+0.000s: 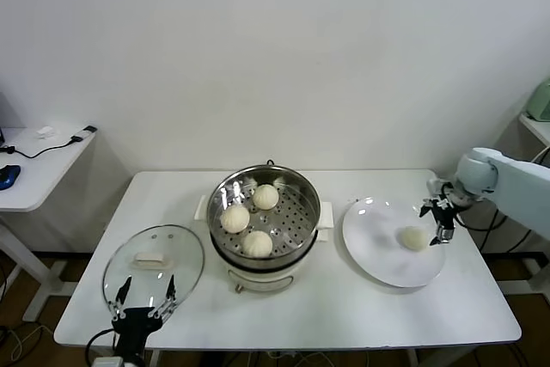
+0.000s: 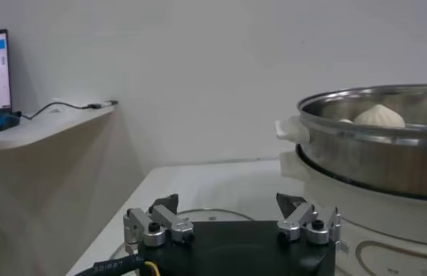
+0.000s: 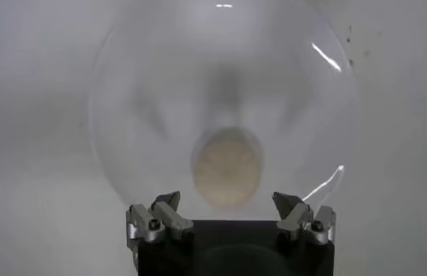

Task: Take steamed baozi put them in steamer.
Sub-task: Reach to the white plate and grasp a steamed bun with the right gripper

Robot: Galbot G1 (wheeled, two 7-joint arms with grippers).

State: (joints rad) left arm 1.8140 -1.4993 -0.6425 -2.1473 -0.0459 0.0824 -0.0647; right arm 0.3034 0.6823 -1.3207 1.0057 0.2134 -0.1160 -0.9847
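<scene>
**Three baozi in steamer, one on plate**

The tabletop (image 1: 344, 315) carries the steamer (image 1: 264, 217) at its centre, holding three baozi (image 1: 257, 243). The plate (image 1: 378, 251) lies toward the right edge with the fourth baozi (image 1: 415, 237). The lid (image 1: 153, 266) lies by the front-left corner. Right gripper (image 1: 436, 219) hovers beside that bun, fingers apart. Left gripper (image 1: 144, 294) sits at the lid, fingers apart.

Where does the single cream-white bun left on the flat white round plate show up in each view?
Head view: cream-white bun on the flat white round plate, beside the open right gripper.
Left wrist view: not in it.
Right wrist view: bun centred, beyond the gripper.
Shared landmark: the plate.
</scene>
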